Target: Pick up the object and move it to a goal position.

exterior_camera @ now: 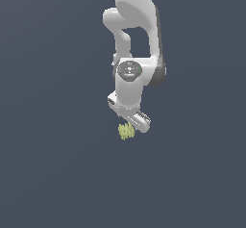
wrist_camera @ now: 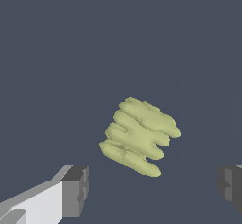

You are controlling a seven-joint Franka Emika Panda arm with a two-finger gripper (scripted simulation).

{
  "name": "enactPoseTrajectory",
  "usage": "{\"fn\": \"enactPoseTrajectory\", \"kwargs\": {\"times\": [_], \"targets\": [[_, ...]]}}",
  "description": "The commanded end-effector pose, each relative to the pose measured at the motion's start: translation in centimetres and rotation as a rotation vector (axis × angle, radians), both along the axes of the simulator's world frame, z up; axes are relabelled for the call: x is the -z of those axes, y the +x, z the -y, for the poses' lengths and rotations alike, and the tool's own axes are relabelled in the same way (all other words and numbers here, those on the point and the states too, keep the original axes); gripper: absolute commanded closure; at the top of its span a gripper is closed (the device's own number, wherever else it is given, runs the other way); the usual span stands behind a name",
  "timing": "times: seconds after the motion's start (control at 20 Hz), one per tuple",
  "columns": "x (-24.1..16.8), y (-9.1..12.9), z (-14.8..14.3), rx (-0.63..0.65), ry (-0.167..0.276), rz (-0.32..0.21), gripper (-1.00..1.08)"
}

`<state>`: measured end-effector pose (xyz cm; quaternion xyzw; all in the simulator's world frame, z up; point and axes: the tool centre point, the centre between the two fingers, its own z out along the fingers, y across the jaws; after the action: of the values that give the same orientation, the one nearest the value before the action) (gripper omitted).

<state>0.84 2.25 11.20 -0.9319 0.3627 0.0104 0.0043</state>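
The object [exterior_camera: 126,131] is a small pale yellow-green lump with ridged, finger-like bumps. In the exterior view it lies on the dark grey floor just below the white arm's hand. My gripper [exterior_camera: 130,122] hangs right above it, its fingers mostly hidden by the hand. In the wrist view the object [wrist_camera: 139,136] lies ahead of the gripper [wrist_camera: 153,190], between the lines of the two fingers. The two dark finger pads [wrist_camera: 75,191] stand far apart, wider than the object. The gripper is open and holds nothing.
A plain dark grey floor [exterior_camera: 53,164] lies all around. The white arm [exterior_camera: 134,39] rises from the gripper toward the top of the exterior view. No other object or goal mark shows.
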Motion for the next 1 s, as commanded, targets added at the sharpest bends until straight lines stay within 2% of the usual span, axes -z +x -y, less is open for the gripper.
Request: {"fn": "enactPoseTrajectory", "kwargs": {"times": [0.0, 0.5, 0.95], "targets": [[0.3, 0.1, 0.1, 0.072, -0.003, 0.001, -0.92], [1.5, 0.4, 0.3, 0.33, -0.013, 0.007, -0.92], [2.1, 0.6, 0.5, 0.453, -0.018, 0.012, -0.92]]}}
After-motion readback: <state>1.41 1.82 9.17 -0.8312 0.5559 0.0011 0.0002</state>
